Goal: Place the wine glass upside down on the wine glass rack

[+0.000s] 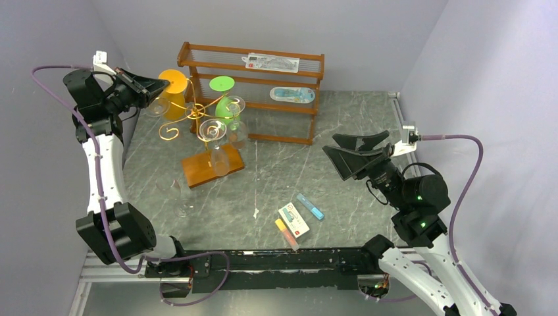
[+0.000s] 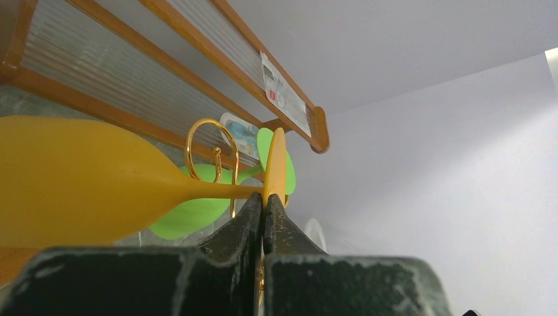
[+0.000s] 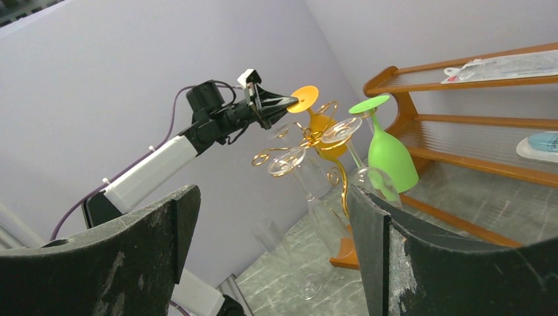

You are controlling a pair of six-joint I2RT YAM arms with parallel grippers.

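Observation:
An orange wine glass [image 1: 174, 97] hangs upside down on the gold wire rack [image 1: 195, 113], which stands on a small brown wooden base [image 1: 201, 171]. My left gripper [image 1: 158, 86] is shut on the edge of the orange glass's foot; in the left wrist view the closed tips [image 2: 265, 199] pinch the foot [image 2: 276, 161] by the stem. A green glass [image 1: 225, 104] and clear glasses [image 1: 212, 131] also hang on the rack. Another clear wine glass [image 1: 183, 195] stands upright on the table. My right gripper [image 1: 358, 155] is open and empty, far right; it also shows in the right wrist view [image 3: 273, 197].
A two-tier brown wooden shelf [image 1: 253, 85] with packets stands behind the rack against the back wall. Small boxes [image 1: 293, 220] and a blue stick [image 1: 310, 207] lie on the table near the front middle. Side walls close in on the left and right.

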